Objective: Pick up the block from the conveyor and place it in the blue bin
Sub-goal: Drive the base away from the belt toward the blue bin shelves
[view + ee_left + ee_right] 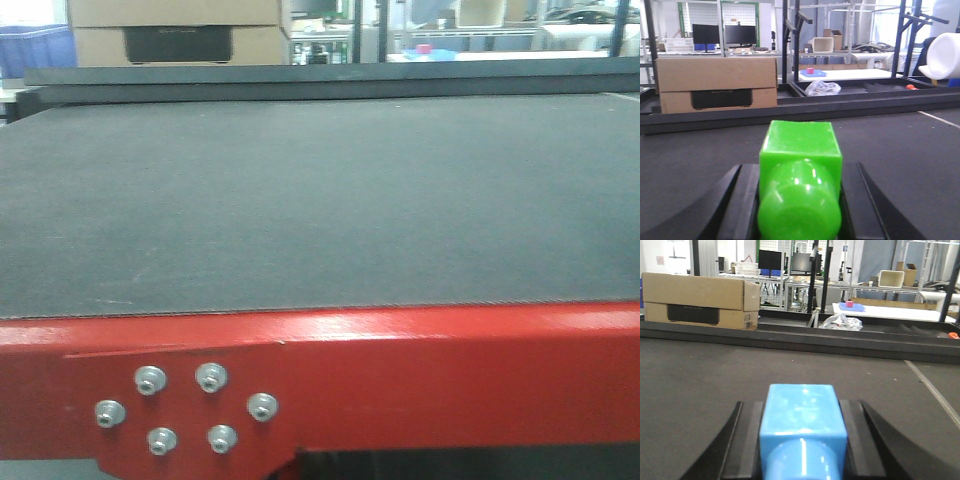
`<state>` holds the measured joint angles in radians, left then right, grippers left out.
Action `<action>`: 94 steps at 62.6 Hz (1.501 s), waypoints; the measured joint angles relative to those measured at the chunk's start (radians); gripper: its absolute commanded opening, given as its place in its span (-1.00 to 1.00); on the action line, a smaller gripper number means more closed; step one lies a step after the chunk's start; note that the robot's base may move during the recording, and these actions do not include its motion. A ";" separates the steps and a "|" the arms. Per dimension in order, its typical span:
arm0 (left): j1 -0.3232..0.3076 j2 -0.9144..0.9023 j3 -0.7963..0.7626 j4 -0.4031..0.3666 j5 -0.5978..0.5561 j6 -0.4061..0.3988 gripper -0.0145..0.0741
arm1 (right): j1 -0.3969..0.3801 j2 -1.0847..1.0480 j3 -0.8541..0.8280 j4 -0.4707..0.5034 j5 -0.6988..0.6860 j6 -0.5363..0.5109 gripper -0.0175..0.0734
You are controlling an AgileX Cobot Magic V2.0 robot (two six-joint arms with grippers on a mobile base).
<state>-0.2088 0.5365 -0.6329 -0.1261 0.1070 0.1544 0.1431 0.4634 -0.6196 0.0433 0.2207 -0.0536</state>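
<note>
The conveyor (pixel 320 200) is a wide dark grey-green belt edged in front by a glossy red frame (pixel 400 370). No block lies on the belt in the front view, and neither gripper shows there. In the left wrist view my left gripper (pixel 801 167) is shut on a bright green block (pixel 800 145), low over the belt (pixel 690 155). In the right wrist view my right gripper (pixel 802 405) is shut on a light blue block (pixel 802 412), also low over the belt (pixel 690 370). A blue bin (pixel 35 45) shows beyond the belt's far left corner.
A dark raised rail (pixel 320 85) runs along the belt's far edge. Behind it stand a cardboard box (pixel 715 82), a crumpled clear bag (pixel 822 88) and a white table with a blue tray (pixel 812 73). A white line (pixel 935 392) crosses the belt at right.
</note>
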 measured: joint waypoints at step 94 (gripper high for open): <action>0.000 0.000 0.000 0.000 -0.002 0.000 -0.92 | 0.000 0.000 0.000 0.000 0.001 0.001 -0.97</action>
<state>-0.2088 0.5365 -0.6329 -0.1261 0.1052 0.1544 0.1431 0.4634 -0.6196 0.0433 0.2215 -0.0526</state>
